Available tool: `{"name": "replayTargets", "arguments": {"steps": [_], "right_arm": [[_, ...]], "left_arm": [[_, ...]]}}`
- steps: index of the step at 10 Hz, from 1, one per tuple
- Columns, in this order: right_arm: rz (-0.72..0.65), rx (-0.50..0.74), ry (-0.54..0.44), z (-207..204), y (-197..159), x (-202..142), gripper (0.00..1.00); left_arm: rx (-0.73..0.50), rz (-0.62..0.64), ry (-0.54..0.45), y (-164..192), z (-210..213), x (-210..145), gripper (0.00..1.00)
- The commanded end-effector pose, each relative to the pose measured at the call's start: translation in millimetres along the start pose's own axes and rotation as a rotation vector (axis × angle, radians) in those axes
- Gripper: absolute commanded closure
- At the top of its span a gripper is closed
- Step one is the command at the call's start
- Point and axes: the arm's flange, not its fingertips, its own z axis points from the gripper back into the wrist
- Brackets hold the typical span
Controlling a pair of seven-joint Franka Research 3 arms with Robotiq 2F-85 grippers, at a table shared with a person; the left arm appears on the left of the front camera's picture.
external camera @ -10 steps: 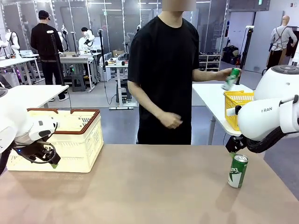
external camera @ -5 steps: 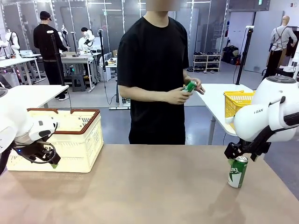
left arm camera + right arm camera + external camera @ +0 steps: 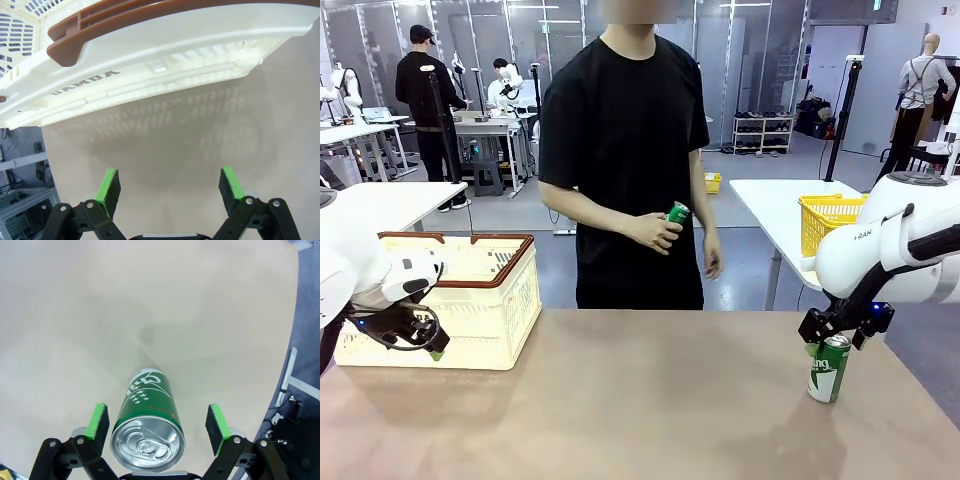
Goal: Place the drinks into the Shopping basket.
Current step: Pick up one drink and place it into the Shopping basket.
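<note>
A green drink can [image 3: 829, 368] stands upright on the table at the right. My right gripper [image 3: 836, 336] is lowered over its top. In the right wrist view the can [image 3: 148, 432] sits between the green pads [image 3: 98, 421]; the left pad is close to it and a gap remains on the other side, so the right gripper [image 3: 157, 410] is open. The cream Shopping basket [image 3: 490, 300] with its brown rim stands at the left. My left gripper [image 3: 425, 345] hangs open beside its front wall [image 3: 150, 65], with nothing between the fingers [image 3: 111, 187]. The person holds another green can [image 3: 677, 213].
The person stands at the far side of the table, behind its middle. A yellow mesh basket [image 3: 825, 215] sits on a white side table at the back right. Bare tan tabletop [image 3: 640, 400] stretches between basket and can.
The right gripper came down around the can's top and its jaws narrowed. The person stepped left, carrying a green can from the side table. The left arm stayed still.
</note>
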Motion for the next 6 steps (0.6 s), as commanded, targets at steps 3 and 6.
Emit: {"name": "replayTargets", "arguments": {"steps": [3, 6], "right_arm": [[0.008, 0.03, 0.013, 1.5, -3.4, 5.4, 0.37], [0.005, 0.037, 0.024, 0.7, -0.2, 4.5, 0.62]], "left_arm": [[0.002, 0.001, 0.003, 0.6, 1.7, -0.4, 0.0], [0.002, 0.001, 0.003, 0.6, 1.7, -0.4, 0.0]]}}
